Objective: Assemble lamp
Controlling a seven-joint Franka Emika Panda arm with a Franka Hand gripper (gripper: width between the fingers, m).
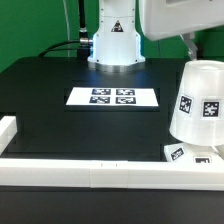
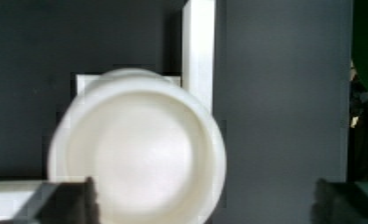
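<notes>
The white tapered shade (image 1: 200,105), with black-and-white tags on its side, stands narrow end up at the exterior view's right. It stands over the flat tagged base (image 1: 180,152), of which only a corner shows beneath it. The bulb is hidden. My gripper (image 1: 198,48) hangs just above the shade's top. In the wrist view the shade (image 2: 145,150) is a large white oval between my dark fingertips (image 2: 65,203), nearer to one of them. My gripper (image 2: 207,205) is open, its jaws wide apart and not clamped on the shade.
The marker board (image 1: 113,97) lies flat in the middle of the black table. White border rails run along the front (image 1: 90,172) and the exterior view's left (image 1: 8,128); a rail also shows in the wrist view (image 2: 199,40). The arm's white pedestal (image 1: 113,42) stands behind.
</notes>
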